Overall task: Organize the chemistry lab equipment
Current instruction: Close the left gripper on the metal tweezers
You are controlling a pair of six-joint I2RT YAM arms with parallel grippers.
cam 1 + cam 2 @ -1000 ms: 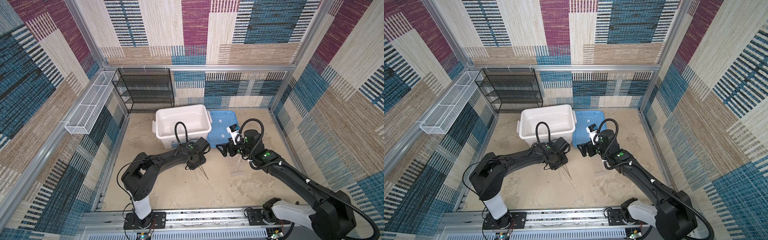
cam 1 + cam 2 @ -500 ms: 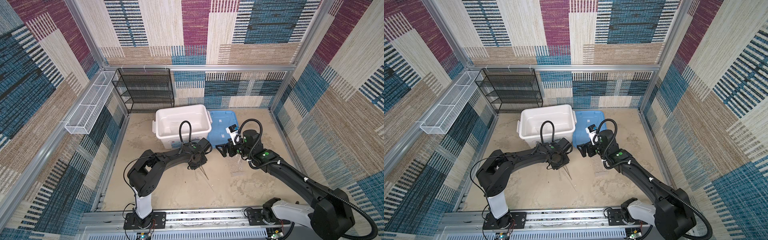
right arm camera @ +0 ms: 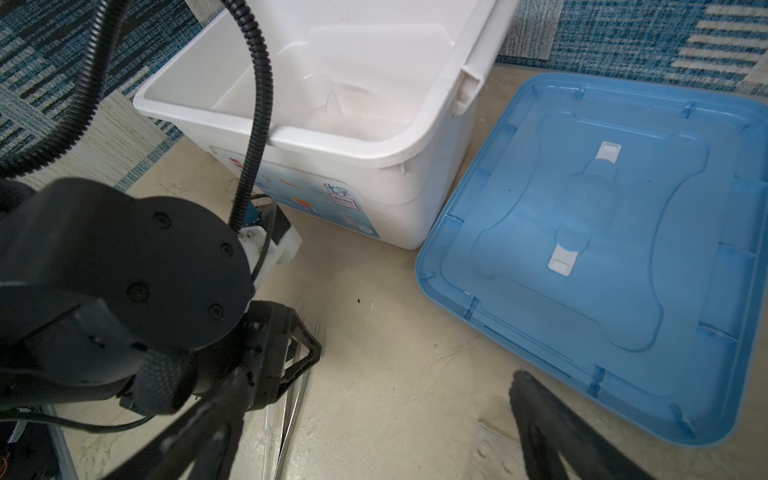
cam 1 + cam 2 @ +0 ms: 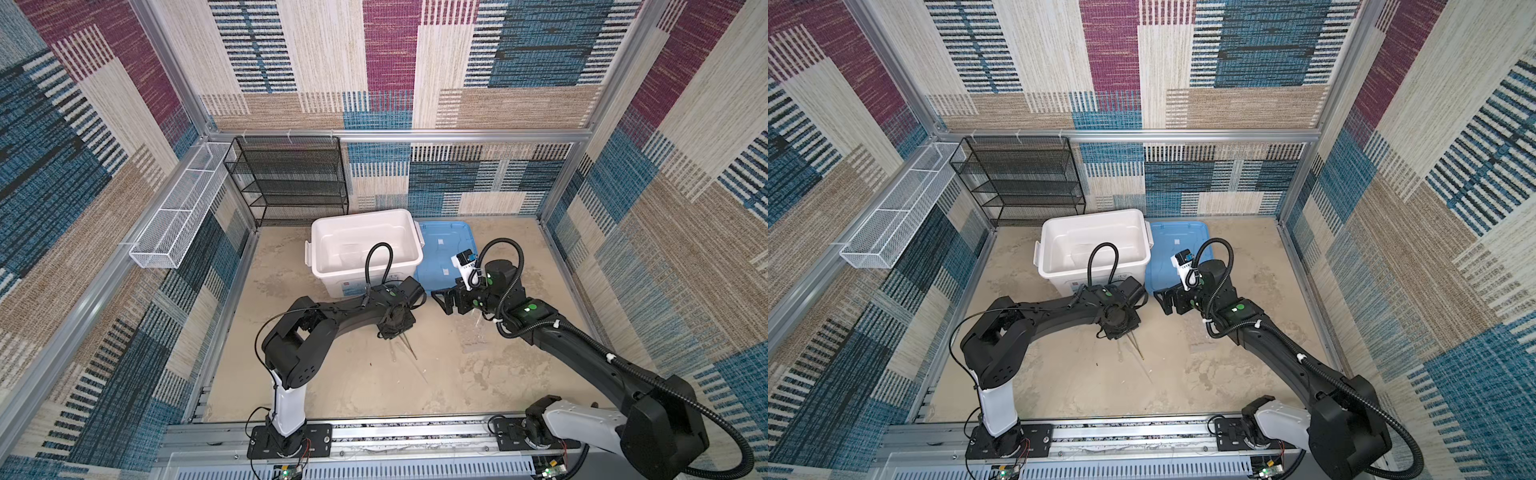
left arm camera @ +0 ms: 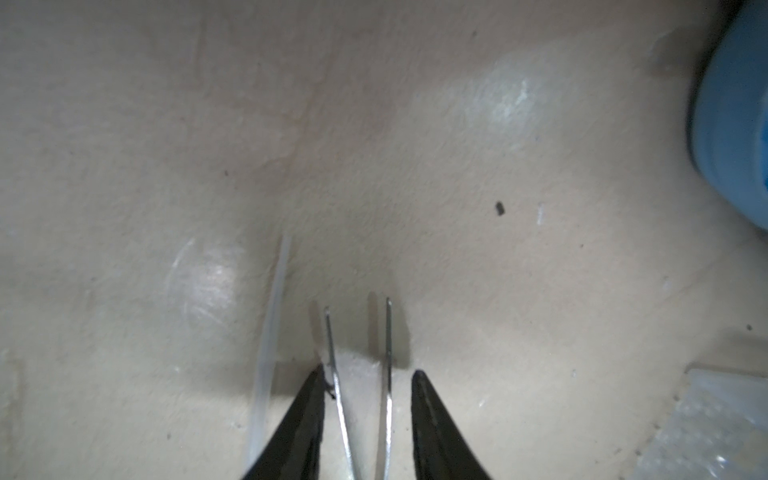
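Note:
Metal tweezers lie on the sandy floor, seen in both top views. My left gripper is down over them and open, one finger on each side. One finger touches a tine; the other stands just clear of its tine. A clear dropper lies right beside the tweezers, outside the jaws. A long thin rod rests just nearer the front. My right gripper hangs open and empty over bare floor. A clear beaker lies inside the white box.
The white box stands behind the left gripper, its blue lid flat beside it. A black mesh shelf is at the back and a white wire basket on the left wall. A clear plastic sheet lies under the right arm.
The left jaws have narrowed around the tweezers, and the left arm's elbow has swung slightly. The right arm has barely moved.

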